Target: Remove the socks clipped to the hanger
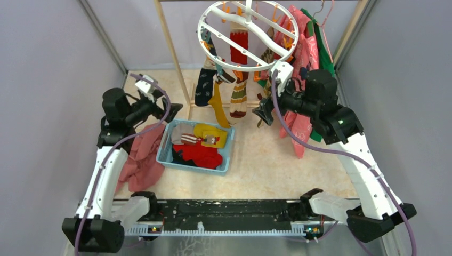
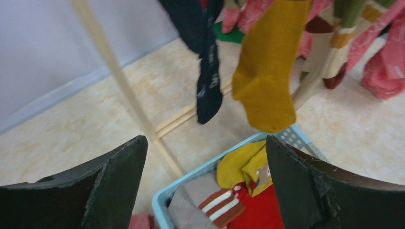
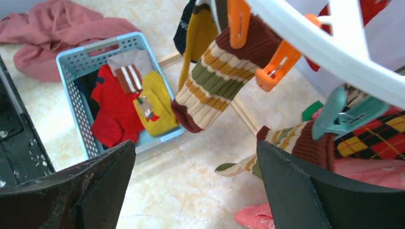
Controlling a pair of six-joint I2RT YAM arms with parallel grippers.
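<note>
Over the beige tabletop (image 1: 277, 160) the socks (image 1: 239, 98) hang clipped under the white hanger (image 1: 244, 68) at the back, the right gripper (image 1: 265, 113) wide and empty beside them, the left gripper (image 1: 169, 111) wide and empty near the basket (image 1: 164, 141), so a sideways pull may, I think, swing the freely hanging ring away.

Plastic, knit and pale wood from my remote seat

Upper right of the right wrist view, the hanger (image 3: 310, 44) looks like smooth, glossy white plastic, and its clips (image 3: 274, 71) are shiny too. The striped sock (image 3: 215, 83) is ribbed knit cloth, and the basket (image 3: 76, 95) is perforated plastic. The rack pole (image 2: 119, 81) seems to be bare wood, though it is blurred.
</note>
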